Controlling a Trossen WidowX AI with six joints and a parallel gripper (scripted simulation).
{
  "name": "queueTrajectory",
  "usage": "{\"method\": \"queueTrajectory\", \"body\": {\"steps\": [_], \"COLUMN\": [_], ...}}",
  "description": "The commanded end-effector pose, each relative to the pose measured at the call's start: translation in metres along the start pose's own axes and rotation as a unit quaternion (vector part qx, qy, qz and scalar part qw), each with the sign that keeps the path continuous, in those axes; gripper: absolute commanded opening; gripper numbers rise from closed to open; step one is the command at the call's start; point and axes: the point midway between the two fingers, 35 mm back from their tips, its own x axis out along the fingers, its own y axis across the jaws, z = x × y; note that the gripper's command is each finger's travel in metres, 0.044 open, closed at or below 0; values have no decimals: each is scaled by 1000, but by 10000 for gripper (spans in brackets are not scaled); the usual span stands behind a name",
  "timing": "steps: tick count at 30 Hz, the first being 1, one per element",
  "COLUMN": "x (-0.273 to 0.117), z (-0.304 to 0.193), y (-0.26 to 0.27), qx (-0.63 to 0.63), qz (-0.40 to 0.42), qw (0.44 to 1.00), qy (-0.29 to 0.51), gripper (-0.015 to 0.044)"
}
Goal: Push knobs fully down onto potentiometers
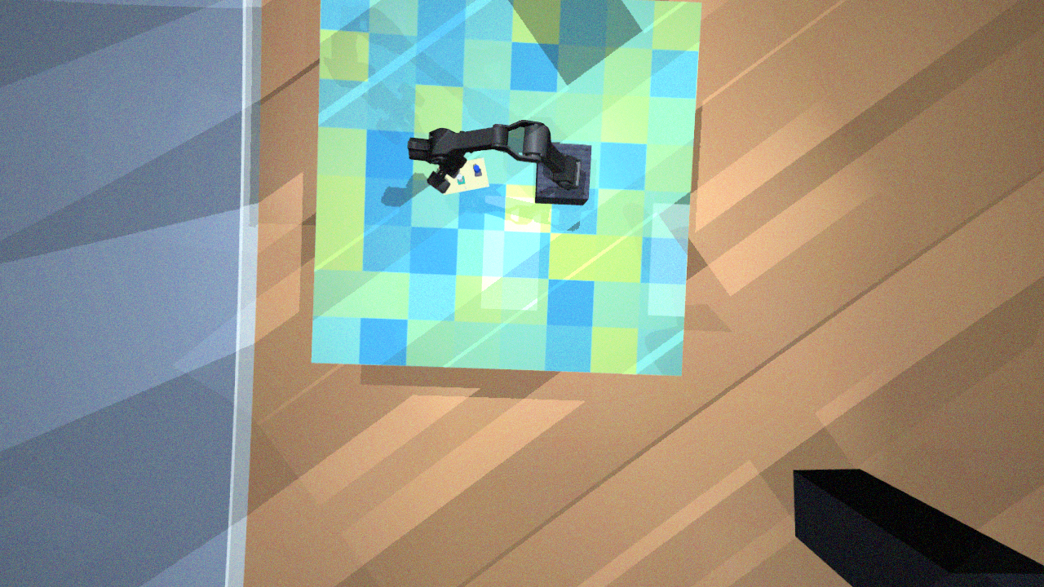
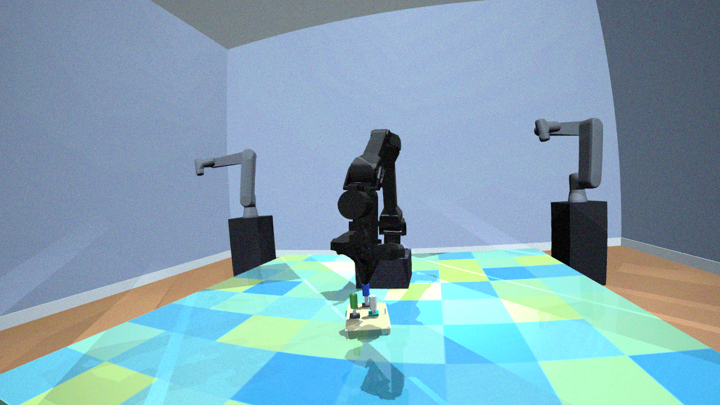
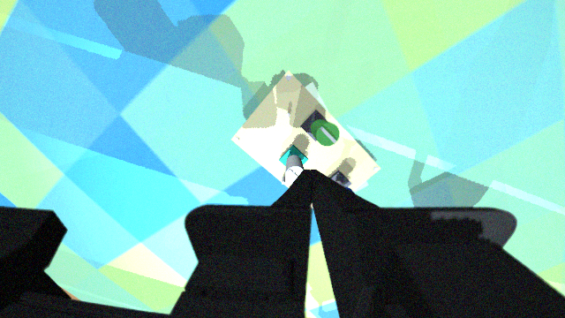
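Judged in hand: lining up over the blue knob for a downward push. Directly below the claw in the exterior view, mostly hidden behind the fingers in the wrist view; contact impossible to confirm. Fingers together, with nothing between. Below the claw also, on the tabletop, the circuit board.

Next, by judgement: centre the closed tips on the knob top, then press straight down, gently, until seated against the dark potentiometer. Avoid any sideways shove, for fear of breaking the joint to the board. Afterwards, likely the same for the green knob, ahead of the claw in the wrist view and also high on a bare shaft.

Counted: one claw, one board, three knobs (one blue, one green, one white, just beside the claw and seemingly low on a teal potentiometer), three potentiometers (two dark, one teal). Impossible to count all the legs.
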Motion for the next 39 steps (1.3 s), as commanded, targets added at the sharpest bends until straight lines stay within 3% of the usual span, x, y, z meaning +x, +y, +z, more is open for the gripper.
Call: {"method": "queueTrajectory", "body": {"steps": [1,20,39], "x": [-2,-8,-13], "z": [3,10,17], "y": [0,-5,-9], "qx": [-67,-386,-663], "qz": [1,7,15], "qw": [998,923,748], "qy": [0,5,6], "gripper": [0,0,0]}}
